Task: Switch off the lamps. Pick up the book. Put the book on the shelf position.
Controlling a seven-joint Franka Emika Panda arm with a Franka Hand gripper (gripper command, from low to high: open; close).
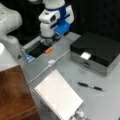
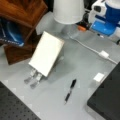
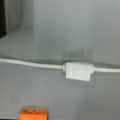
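While the arm hangs over the grey tabletop at about 12 o'clock in a front view, the gripper sits high above the table, to one side of a small orange block; its fingers are hidden under the white and blue wrist housing, so whether they are apart or together cannot be told. Toward 2 o'clock in that view stands a black-lidded box with silver sides and a white label at its front edge; the lid is on and nothing of its contents shows. At about 10 o'clock, just beside the arm, lies a shallow open tray with a dark inside, its contents too dim to name.

The book lies at about 6 o'clock in a front view, propped tilted on a stand whose metal feet show in a front view. It is apart from the gripper. The shelf position, dark reddish wood, fills the 8 o'clock corner, cut off by the edge. A black pen rests on the table at 4 o'clock, apart from the book.

A white cable with an inline switch crosses the wrist view, the orange block cut off at 7 o'clock. A white lampshade is cropped at 12 o'clock in a front view.
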